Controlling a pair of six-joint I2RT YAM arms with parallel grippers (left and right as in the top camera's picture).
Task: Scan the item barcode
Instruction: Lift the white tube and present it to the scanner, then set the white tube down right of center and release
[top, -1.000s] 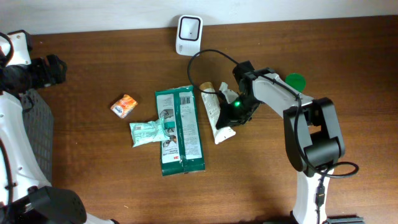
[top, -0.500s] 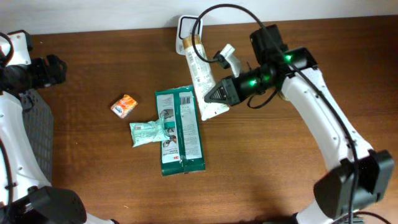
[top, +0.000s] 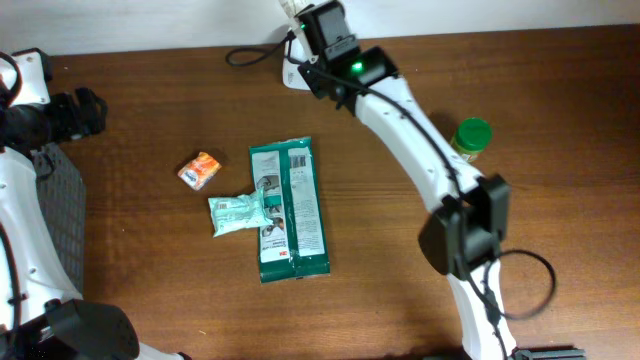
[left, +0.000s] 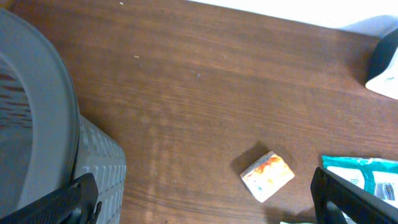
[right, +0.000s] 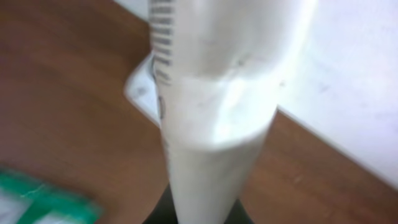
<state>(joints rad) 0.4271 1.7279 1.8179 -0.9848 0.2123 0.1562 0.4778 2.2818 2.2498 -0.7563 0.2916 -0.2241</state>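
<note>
My right claw (right: 199, 213) pinching a white tube (right: 214, 124), its barcode (right: 163, 43) far from my claw, white scanner (right: 142, 93) just behind the tube, my left claw (left: 211, 202) spread wide.

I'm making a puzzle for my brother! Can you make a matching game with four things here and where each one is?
Things: 1 white tube; 2 orange packet; 3 green-lidded jar; 4 grey basket.
Places: A far left of the overhead view; B in the right end effector; C beside the right arm; D left of the green packets.
Pairs: 1-B, 2-D, 3-C, 4-A.
</note>
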